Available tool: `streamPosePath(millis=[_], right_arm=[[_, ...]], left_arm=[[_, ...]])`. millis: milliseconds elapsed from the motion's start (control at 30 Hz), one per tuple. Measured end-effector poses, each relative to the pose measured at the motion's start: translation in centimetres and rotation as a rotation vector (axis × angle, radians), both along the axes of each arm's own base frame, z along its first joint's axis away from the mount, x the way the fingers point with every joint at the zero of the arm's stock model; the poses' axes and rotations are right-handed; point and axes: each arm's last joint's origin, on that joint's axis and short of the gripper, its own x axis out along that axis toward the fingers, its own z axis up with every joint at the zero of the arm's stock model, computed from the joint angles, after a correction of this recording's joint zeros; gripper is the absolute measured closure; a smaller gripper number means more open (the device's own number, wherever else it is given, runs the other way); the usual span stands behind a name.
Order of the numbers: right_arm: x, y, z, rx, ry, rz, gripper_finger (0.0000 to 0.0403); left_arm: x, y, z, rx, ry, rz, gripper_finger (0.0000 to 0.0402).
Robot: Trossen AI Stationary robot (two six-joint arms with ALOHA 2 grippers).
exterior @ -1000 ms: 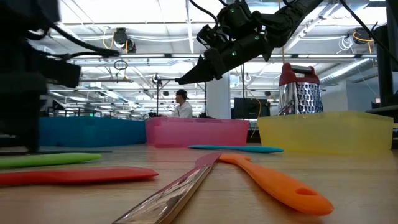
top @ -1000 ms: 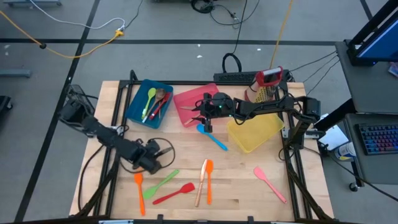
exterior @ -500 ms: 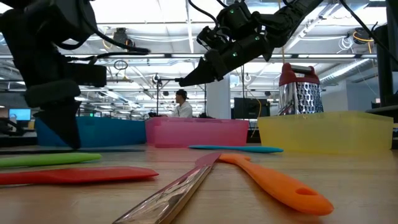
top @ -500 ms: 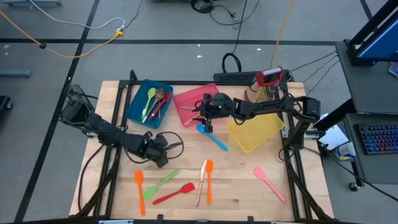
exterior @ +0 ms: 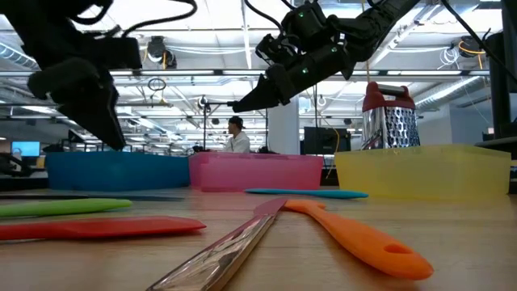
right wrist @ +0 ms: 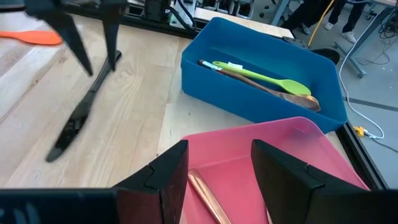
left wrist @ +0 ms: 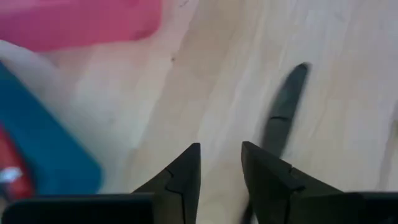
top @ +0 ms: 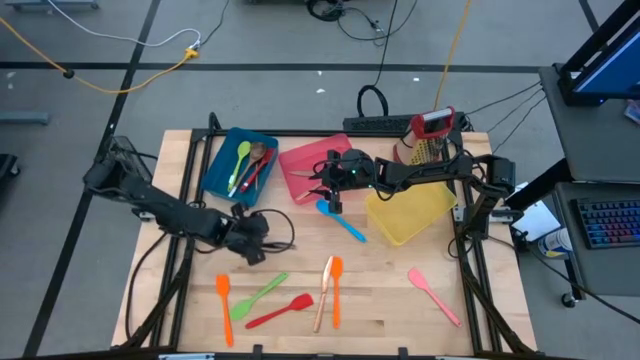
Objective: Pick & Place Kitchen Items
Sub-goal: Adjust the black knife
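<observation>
Black cutlery piece (right wrist: 84,106) lies flat on counter (top: 400,290) just beside blue bin (top: 238,165). Left pincer (left wrist: 221,163) poised above it, fingers parted, nothing held, likely lining up pick. Right pincer (right wrist: 214,165) waits over pink bin (right wrist: 311,162), spread, empty.

Table (top: 390,290) is pale wood planks, smooth and kinda matt. The blue bin (right wrist: 267,68), pink bin (right wrist: 267,155) and yellow bin (exterior: 420,170) all look like plastic; the yellow one's see-through-ish. Orange spatula (exterior: 355,234) and red spatula (exterior: 97,229) have that soft matt silicone look. The copper utensil (exterior: 226,246) is shiny metal, and the grater (exterior: 388,121) is perforated shiny metal with a red plastic top.
</observation>
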Motion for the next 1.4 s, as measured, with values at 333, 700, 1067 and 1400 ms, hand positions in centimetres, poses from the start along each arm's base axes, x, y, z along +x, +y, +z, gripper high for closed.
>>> streamPosePath(millis=[333,700,1067,1400], right_arm=[[0.0,0.0,0.0,0.004,-0.001,-0.001,0.0234],[0.0,0.0,0.0,0.018,-0.002,-0.008,0.0234],[0.0,0.0,0.1,0.029,-0.012,-0.013,0.0234],[0.0,0.0,0.1,0.029,-0.014,-0.013,0.0234]], left_arm=[[-3.7,0.8,-3.3,-0.106,-0.056,-0.136,0.0279],[-5.2,1.1,-6.1,-0.185,-0.117,-0.273,0.0279],[-6.0,1.3,-7.2,-0.214,-0.140,-0.275,0.0279],[-5.9,1.3,-7.2,-0.264,-0.161,-0.212,0.0326]])
